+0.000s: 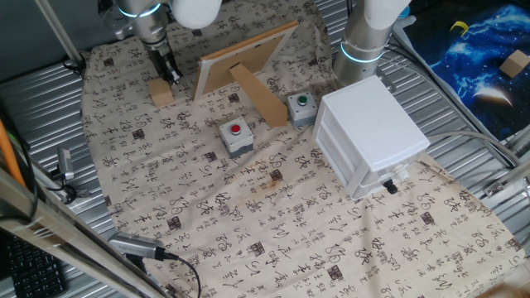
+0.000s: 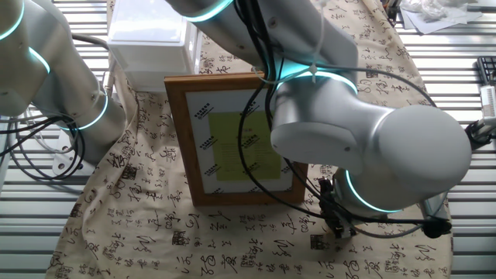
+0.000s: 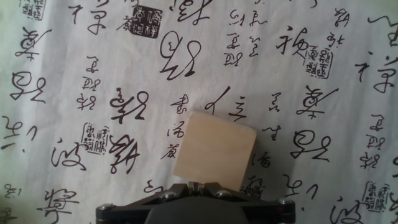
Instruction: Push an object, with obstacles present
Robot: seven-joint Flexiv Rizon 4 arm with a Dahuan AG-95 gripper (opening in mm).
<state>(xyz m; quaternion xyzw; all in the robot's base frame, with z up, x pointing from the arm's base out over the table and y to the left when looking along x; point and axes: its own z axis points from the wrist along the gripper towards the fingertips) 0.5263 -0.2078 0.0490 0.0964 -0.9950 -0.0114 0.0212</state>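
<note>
The block (image 1: pixel 161 92) sits near the far left corner of the cloth-covered table (image 1: pixel 248 240), just left of the frame (image 1: pixel 244 62). The claw (image 1: pixel 173 78) has its tips pressed together, at the block's edge. Bare cloth lies ahead of the block in the hand view. The red-button box (image 1: pixel 236 136), green-button box (image 1: pixel 301 108) and cabinet (image 1: pixel 373 136) stand well apart to the right.

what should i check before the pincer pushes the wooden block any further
1. Pincer at the wooden block: ok, right beside it.
2. Block centred ahead of the fingers in the hand view: ok.
3. Cloth ahead of the block clear in the hand view: ok.
4. Wooden frame apart from the block: ok, gap visible.
5. Red button box off the block's side: ok.
6. Pincer open or shut: shut.
</note>
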